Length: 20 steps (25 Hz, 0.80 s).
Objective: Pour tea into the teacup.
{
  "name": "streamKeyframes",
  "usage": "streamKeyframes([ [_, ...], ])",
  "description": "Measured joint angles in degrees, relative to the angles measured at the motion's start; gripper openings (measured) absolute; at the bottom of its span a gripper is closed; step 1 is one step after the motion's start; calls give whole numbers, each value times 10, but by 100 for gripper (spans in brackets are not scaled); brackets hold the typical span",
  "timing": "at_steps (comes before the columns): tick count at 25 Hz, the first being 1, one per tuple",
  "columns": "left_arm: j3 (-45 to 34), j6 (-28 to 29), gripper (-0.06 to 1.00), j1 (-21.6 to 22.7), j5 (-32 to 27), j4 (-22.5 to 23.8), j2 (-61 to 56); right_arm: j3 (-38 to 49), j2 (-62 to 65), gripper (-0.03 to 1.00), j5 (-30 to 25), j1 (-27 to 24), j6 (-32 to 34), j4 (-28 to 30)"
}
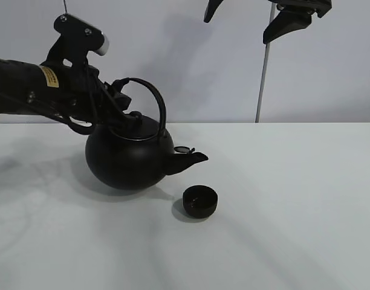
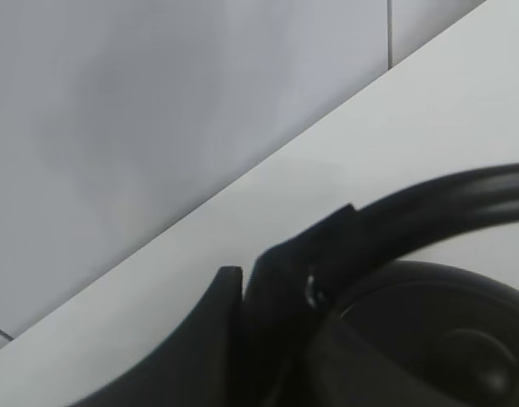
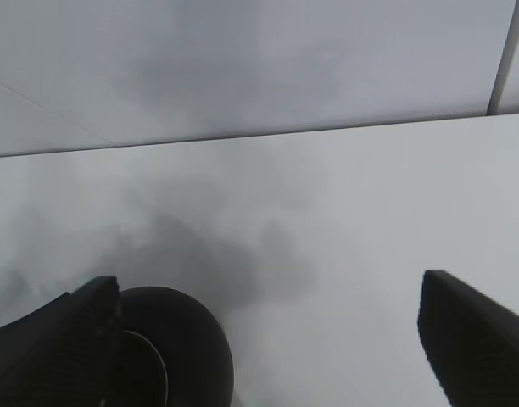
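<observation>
Requesting claw status, left arm first. (Desk)

On my high view, the left claw [image 1: 120, 96] is closed on the handle [image 1: 153, 99] of the kettle [image 1: 127, 160], gripping near the end of the arch on the arm's side. My left wrist view agrees: the dark fingers [image 2: 227, 295] press tight against the handle, with the lid [image 2: 446, 339] just beneath. (Operator)

Right arm? (Desk)

I read the right claw [image 1: 236, 29] as raised high in front of the wall [image 1: 330, 78], well apart from every item on the table [image 1: 306, 199]. Its jaws stand wide open and carry nothing. In my right wrist view, the two fingers [image 3: 471, 339] sit far apart with bare table showing between them. (Operator)

Position of the kettle and the teacup? (Desk)

I see the kettle left of the table's middle, tilted toward its spout side. The spout [image 1: 193, 158] points right, toward the middle of the table. I cannot tell whether the base rests on the surface or clears it. The teacup [image 1: 201, 200] stands upright on the table, just beside the kettle and not touching it, nearer the camera than the spout tip. Its inside is dark, and I cannot tell whether it holds any liquid. (Operator)
</observation>
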<state>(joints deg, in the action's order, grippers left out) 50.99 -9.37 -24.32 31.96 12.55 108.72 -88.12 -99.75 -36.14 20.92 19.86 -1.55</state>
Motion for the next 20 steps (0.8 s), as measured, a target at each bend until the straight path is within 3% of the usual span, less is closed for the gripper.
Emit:
streamKeyframes([
  [20,5,-62,10,-4,-4,2,0,0,0,66,0,0,0,0],
])
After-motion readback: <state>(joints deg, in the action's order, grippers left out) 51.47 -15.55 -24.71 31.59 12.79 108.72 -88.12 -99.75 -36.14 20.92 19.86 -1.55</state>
